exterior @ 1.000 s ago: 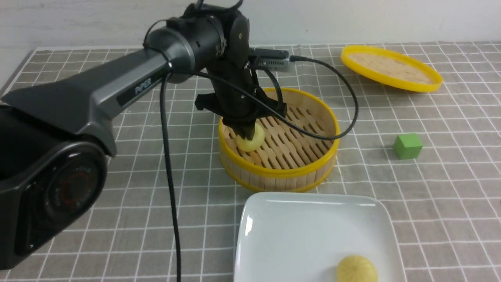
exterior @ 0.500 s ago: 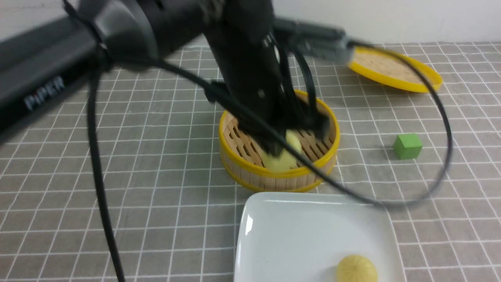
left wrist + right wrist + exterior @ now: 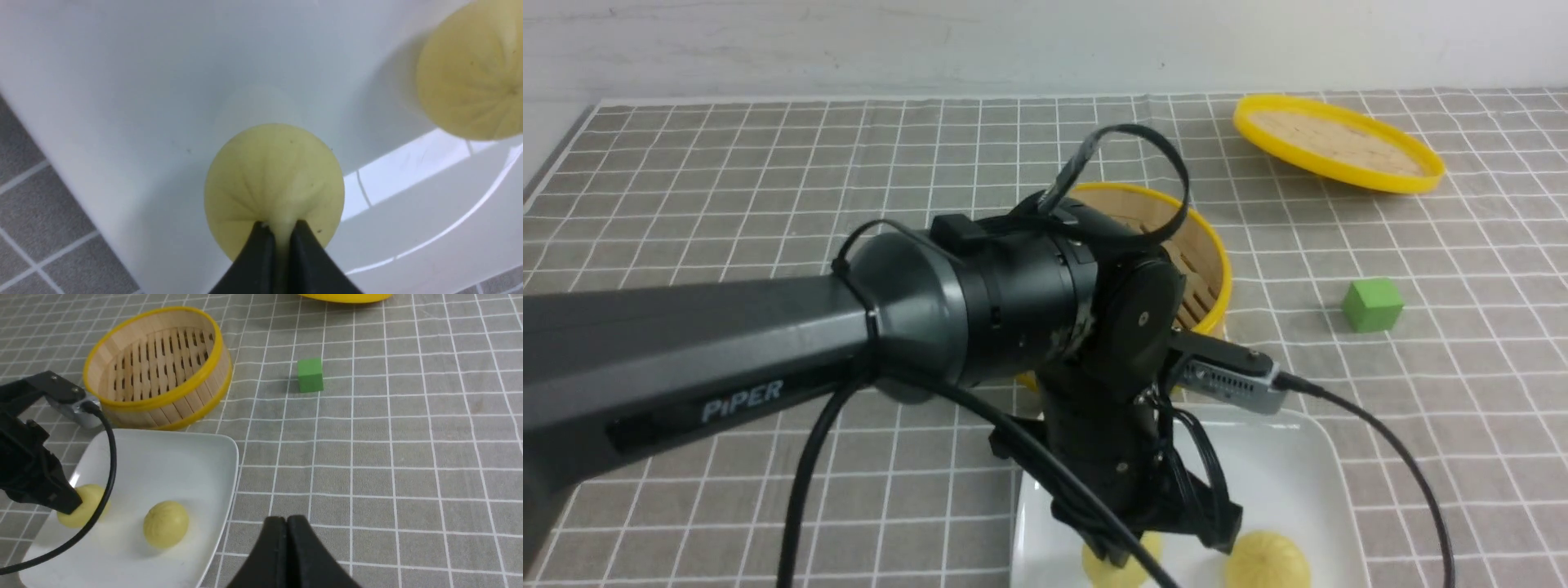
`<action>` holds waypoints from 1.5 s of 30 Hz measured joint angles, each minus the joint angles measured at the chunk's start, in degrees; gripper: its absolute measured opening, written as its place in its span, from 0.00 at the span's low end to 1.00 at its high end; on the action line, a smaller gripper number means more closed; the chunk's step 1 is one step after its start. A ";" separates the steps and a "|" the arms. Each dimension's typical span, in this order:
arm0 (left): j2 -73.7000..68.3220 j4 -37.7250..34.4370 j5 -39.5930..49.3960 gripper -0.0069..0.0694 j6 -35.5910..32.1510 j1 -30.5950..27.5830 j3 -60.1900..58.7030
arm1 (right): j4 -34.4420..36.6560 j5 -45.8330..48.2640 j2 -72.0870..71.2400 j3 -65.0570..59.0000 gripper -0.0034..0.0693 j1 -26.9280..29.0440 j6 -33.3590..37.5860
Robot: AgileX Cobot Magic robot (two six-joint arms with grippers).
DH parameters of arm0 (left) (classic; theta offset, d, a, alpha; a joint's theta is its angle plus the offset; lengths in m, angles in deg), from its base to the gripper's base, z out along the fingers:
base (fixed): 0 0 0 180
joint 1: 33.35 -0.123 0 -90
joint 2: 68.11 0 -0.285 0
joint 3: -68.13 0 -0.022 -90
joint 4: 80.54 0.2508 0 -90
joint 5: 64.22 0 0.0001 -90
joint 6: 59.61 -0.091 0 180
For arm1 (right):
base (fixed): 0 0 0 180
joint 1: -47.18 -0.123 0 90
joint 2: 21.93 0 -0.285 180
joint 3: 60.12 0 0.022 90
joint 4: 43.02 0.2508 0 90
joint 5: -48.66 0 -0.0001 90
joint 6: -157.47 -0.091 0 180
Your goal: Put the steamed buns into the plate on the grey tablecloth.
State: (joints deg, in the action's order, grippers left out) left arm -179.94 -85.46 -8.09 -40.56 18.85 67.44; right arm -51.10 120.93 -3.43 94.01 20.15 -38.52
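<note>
Held bun (image 3: 273, 175) now at one plate (image 3: 122, 81); two buns (image 3: 1266, 562).

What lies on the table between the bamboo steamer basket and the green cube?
Nothing: only bare grey tablecloth lies between the bamboo steamer basket and the green cube. The right wrist view shows this stretch whole.

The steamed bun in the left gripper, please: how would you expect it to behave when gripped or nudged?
The bun looks soft: the left gripper pinches its pleated top into a narrow ridge. Being domed, on the glossy plate it would probably slide rather than roll if nudged.
</note>
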 joint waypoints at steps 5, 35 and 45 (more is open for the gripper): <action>-0.47 -0.17 -2.81 0.29 1.38 0.00 0.00 | -0.22 0.00 -4.92 0.00 0.02 0.00 -0.07; 7.69 5.91 -9.55 0.09 3.17 0.02 -0.12 | 9.44 -43.55 -12.01 -29.71 0.04 0.00 10.02; 7.74 8.21 -9.63 0.09 3.17 0.02 -0.12 | 9.93 -43.55 -12.01 -29.71 0.04 0.00 10.19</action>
State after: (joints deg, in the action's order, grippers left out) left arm -172.20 -77.26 -17.72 -37.38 18.87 67.32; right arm -41.17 77.38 -15.44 64.29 20.15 -28.33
